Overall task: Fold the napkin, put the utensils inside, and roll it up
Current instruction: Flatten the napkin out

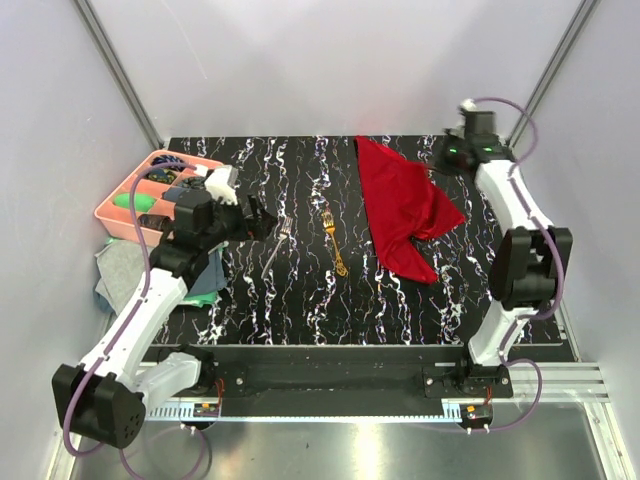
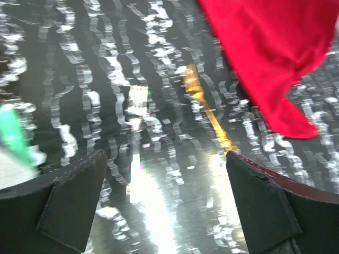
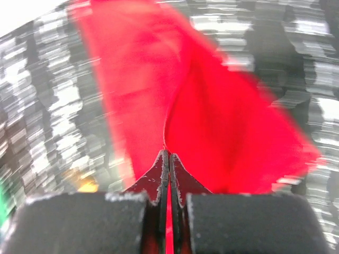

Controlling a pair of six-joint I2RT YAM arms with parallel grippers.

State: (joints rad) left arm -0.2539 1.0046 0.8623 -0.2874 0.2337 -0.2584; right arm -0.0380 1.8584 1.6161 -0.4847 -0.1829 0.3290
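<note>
I have the right end effector (image 3: 168, 159) pinched together on an edge of the bright red cloth napkin (image 1: 400, 205), with the fabric fanning away from the closed tips in the right wrist view. The grip sits at the napkin's far right side, so I judge it is there to drag or lift a corner and make the fold. The napkin lies crumpled on the right half of the black marble-patterned table (image 1: 300, 300), not yet a clean shape.

The left end effector (image 1: 262, 220) hangs with its fingers wide apart and nothing between them, above the slim silver fork (image 1: 277, 243). The short gold-coloured utensil (image 1: 335, 243) lies just beside, between fork and napkin. Both utensils rest clear of the cloth, which leaves room for folding first. A pink plastic tray (image 1: 112, 208) sits at the far left.
</note>
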